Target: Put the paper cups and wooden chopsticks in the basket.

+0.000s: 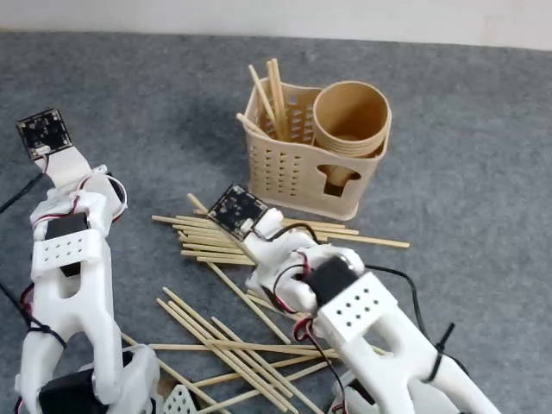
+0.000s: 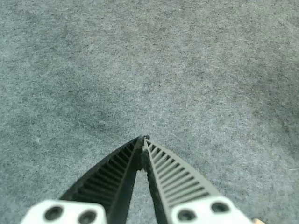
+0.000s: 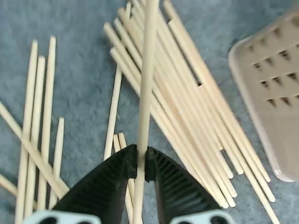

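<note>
Chopstick [image 3: 145,70] clamped between right gripper [image 3: 140,161] jaws, both ends cut off by frame | loose chopsticks [image 1: 203,241] scattered beside basket [image 1: 297,177] holding paper cups [image 1: 349,116], some hidden under arm [image 1: 371,319] | left gripper [image 2: 142,144] jaws together over grey carpet [image 1: 466,172] | pale wall [image 1: 345,17] behind

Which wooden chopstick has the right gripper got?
The lone pale wooden chopstick pinched in the right gripper, crossing over the bundle that lies flat.
</note>
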Tool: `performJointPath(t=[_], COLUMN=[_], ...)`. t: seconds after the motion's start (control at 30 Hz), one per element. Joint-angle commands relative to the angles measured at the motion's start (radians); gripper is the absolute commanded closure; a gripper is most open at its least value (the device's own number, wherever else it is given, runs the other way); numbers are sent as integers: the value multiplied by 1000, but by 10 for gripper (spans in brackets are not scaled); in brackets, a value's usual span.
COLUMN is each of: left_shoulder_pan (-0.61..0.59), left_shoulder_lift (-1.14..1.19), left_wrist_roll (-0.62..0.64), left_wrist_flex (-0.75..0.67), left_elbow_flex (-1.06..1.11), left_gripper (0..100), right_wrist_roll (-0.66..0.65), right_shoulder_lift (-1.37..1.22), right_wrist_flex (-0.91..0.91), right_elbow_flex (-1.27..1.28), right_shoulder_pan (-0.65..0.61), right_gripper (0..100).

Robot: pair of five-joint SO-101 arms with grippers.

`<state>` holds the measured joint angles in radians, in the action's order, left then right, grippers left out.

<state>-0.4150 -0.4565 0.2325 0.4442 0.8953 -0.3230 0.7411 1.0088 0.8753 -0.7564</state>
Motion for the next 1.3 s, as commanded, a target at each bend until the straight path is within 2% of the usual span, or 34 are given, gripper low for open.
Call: performJointPath(t=[0.0, 0.2, 0.5, 0.73, 1.03, 1.13, 1.27], left_shoulder_pan=[-16, -16, -16, -16, -16, -16, -16], left_shoulder_lift=[-28, -28, -28, -28, -28, -28, -28], left_wrist_roll=[3, 3, 3, 3, 3, 3, 3], left_wrist_flex=[-21, -21, -21, -23, -23, -23, -23], left_elbow_flex=[-7, -7, -5, -5, -5, -5, -5], left_gripper=[992, 992, 992, 992, 992, 992, 992], right_wrist_roll=[34, 138, 140, 140, 140, 140, 140], right_shoulder_lift=[99, 292, 513, 512, 499, 423, 274], right_wrist_flex=[7, -25, -318, -562, -863, -926, -972], right_elbow_flex=[-1, -10, -4, -4, -1, -10, -44], right_shoulder_pan=[15, 15, 16, 108, 113, 119, 194], right_gripper=[994, 994, 994, 994, 994, 994, 994])
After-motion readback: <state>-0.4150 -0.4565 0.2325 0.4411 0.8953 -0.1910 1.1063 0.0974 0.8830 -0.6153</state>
